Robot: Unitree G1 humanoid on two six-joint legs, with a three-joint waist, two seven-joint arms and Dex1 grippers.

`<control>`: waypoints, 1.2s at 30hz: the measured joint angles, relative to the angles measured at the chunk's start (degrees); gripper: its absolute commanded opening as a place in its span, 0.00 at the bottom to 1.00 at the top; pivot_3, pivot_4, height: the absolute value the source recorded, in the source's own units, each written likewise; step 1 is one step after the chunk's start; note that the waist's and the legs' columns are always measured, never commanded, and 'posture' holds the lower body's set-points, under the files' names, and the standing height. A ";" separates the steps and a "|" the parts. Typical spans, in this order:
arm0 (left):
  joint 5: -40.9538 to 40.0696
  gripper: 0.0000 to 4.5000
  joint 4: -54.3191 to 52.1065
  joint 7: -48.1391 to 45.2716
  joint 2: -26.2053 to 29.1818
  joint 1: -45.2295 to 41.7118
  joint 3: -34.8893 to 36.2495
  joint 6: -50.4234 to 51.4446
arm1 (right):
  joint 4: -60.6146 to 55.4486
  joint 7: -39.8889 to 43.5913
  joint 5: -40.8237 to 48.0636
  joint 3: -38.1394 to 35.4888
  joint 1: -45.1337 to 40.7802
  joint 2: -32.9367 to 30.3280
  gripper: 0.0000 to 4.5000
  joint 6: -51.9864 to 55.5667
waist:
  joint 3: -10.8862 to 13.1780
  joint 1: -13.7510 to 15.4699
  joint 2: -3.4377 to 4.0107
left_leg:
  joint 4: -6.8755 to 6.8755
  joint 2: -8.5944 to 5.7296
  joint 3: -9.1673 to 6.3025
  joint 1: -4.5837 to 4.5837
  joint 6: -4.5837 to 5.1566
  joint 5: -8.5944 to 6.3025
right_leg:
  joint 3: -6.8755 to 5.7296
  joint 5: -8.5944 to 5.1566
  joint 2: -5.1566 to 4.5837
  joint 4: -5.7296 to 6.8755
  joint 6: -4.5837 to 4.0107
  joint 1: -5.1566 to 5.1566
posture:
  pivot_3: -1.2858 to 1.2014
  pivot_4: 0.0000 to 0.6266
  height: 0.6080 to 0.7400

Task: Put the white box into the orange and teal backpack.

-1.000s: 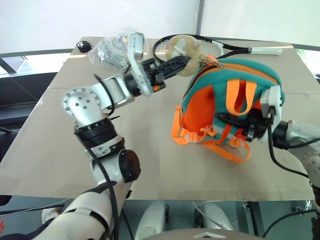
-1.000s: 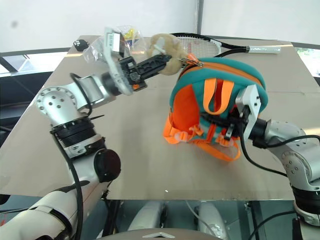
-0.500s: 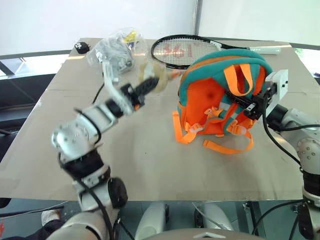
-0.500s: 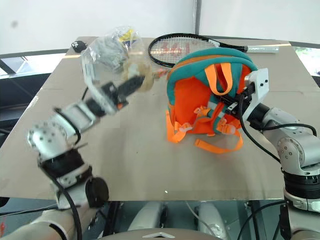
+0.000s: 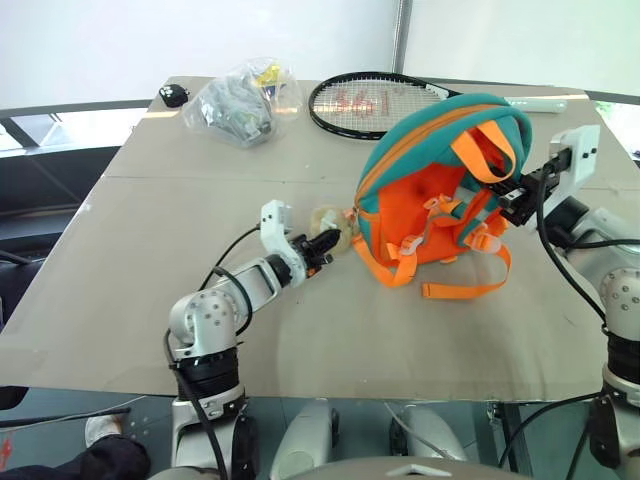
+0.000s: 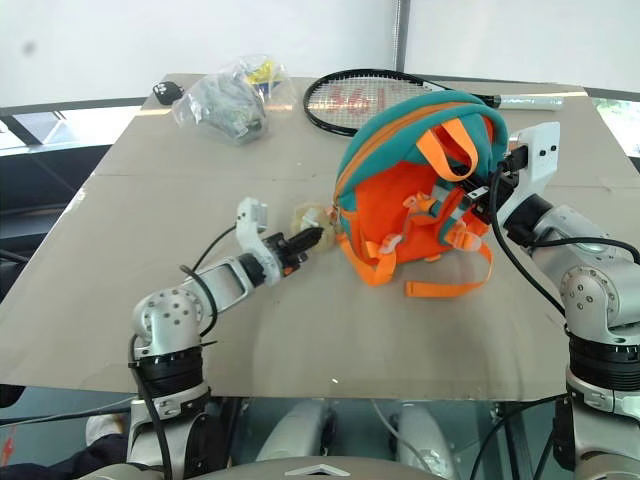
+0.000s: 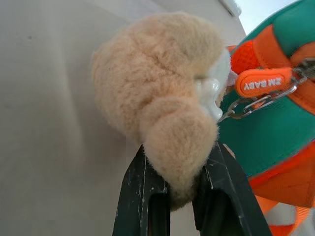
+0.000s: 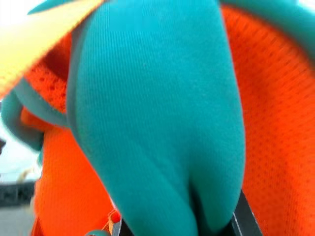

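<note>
Lowered since the earlier frame, the left gripper [image 5: 322, 243] is clamped on the tan plush toy [image 7: 162, 98] beside the small orange and teal fabric backpack [image 5: 440, 190], whose teal trim is pinched upright by the right gripper [image 5: 508, 193], presumably for zip access. No white box is visible.

Left arm: bent low, reaching forward and a bit to the right.
Left gripper [image 5: 322, 242]: pinched tight on the plush toy [image 7: 162, 113].
Right arm: held up higher, reaching in toward the left.
Right gripper [image 5: 512, 193]: squeezed tight on a teal strap [image 8: 162, 123] of the orange and teal backpack [image 5: 420, 215].
</note>
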 measured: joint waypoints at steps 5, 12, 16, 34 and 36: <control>4.83 0.00 7.31 -2.85 -0.25 -8.02 -1.71 -8.54 | 1.04 -2.17 -3.50 -0.77 -0.25 0.00 0.00 -3.09 | 0.01 0.21 0.00 | 0.00 -0.03 0.02 -0.11 0.00 0.00 | -0.02 0.00 0.02 0.00 0.00 -0.06 | 0.52 0.24 1.00; 13.55 0.00 21.09 -12.24 2.49 -19.84 -5.86 -21.83 | 3.01 -0.68 -12.03 0.03 0.37 -0.52 0.00 -11.89 | 0.01 -0.18 0.00 | -0.05 -0.05 0.16 -0.24 0.00 0.00 | 0.00 0.01 0.11 0.06 0.01 -0.11 | 0.52 0.24 1.00; 15.60 0.23 22.50 -18.88 4.68 -18.34 -9.90 -22.76 | -1.09 5.74 -11.24 3.53 6.08 -3.12 0.08 -10.34 | 0.02 -0.53 0.02 | -0.03 -0.04 0.21 -0.37 0.00 0.00 | 0.01 0.00 0.19 0.06 0.01 -0.18 | 0.52 0.24 1.00; 17.95 1.00 0.24 -42.98 26.28 6.88 -11.91 -29.55 | -7.85 23.03 -1.06 -9.19 23.12 -18.52 0.99 -0.79 | 0.06 -0.18 0.07 | -0.66 0.05 0.18 -0.18 0.01 0.00 | 0.13 0.00 -0.05 -0.43 0.00 -0.31 | 0.52 0.24 1.00; 16.94 1.00 -3.69 -43.92 27.87 11.07 -9.36 -30.80 | -7.74 25.90 -1.70 -12.12 28.17 -18.75 0.99 -2.38 | 0.06 -0.18 0.07 | -0.71 0.10 0.18 -0.12 0.01 0.00 | 0.12 0.00 -0.02 -0.49 0.00 -0.26 | 0.52 0.24 1.00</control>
